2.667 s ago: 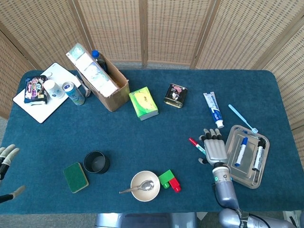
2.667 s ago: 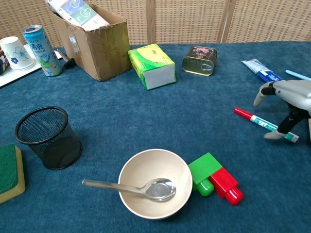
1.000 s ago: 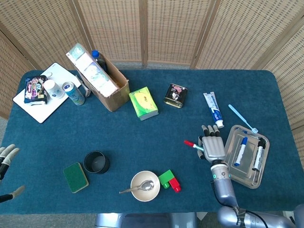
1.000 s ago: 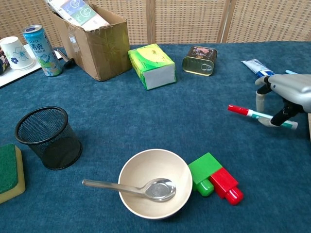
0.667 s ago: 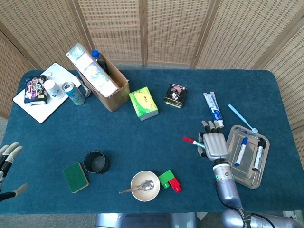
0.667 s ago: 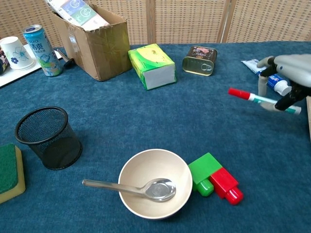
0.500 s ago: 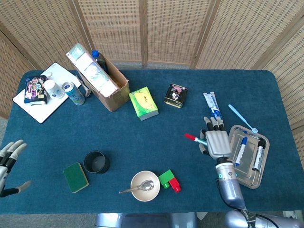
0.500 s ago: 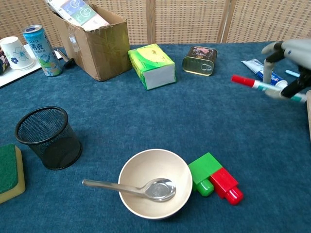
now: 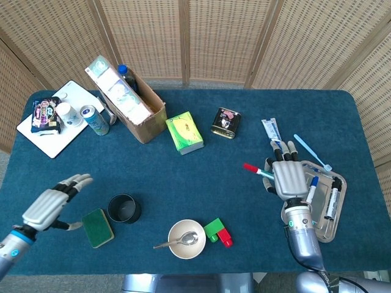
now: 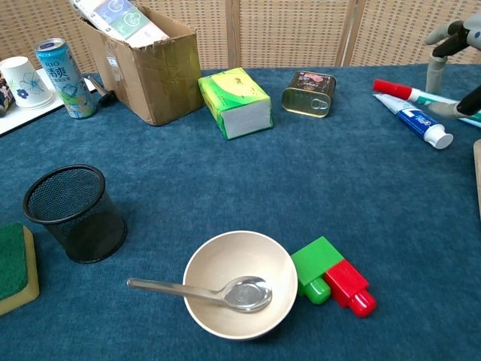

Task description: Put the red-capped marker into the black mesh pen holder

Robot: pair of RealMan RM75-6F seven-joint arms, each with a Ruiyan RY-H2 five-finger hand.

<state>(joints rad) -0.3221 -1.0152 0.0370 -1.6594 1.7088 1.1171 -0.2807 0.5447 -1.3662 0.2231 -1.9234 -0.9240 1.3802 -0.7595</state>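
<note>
My right hand (image 9: 287, 177) holds the red-capped marker (image 9: 257, 171) lifted off the table, cap pointing left. The chest view catches the marker (image 10: 409, 93) at the top right edge with the fingers (image 10: 437, 71) around it. The black mesh pen holder (image 9: 124, 208) stands upright at the front left, also seen in the chest view as the holder (image 10: 74, 213), far from the marker. My left hand (image 9: 49, 207) hovers left of the holder, fingers spread and holding nothing.
A green sponge (image 9: 98, 227) lies beside the holder. A bowl with a spoon (image 9: 186, 238) and green and red blocks (image 9: 218, 231) sit at the front centre. A metal tray (image 9: 327, 204) with markers is right of my right hand. Toothpaste (image 10: 415, 116), tin (image 9: 225, 122), tissue box (image 9: 184, 133).
My right hand has lifted the marker off the table and carried it upward. My left hand has come in from the left edge toward the pen holder.
</note>
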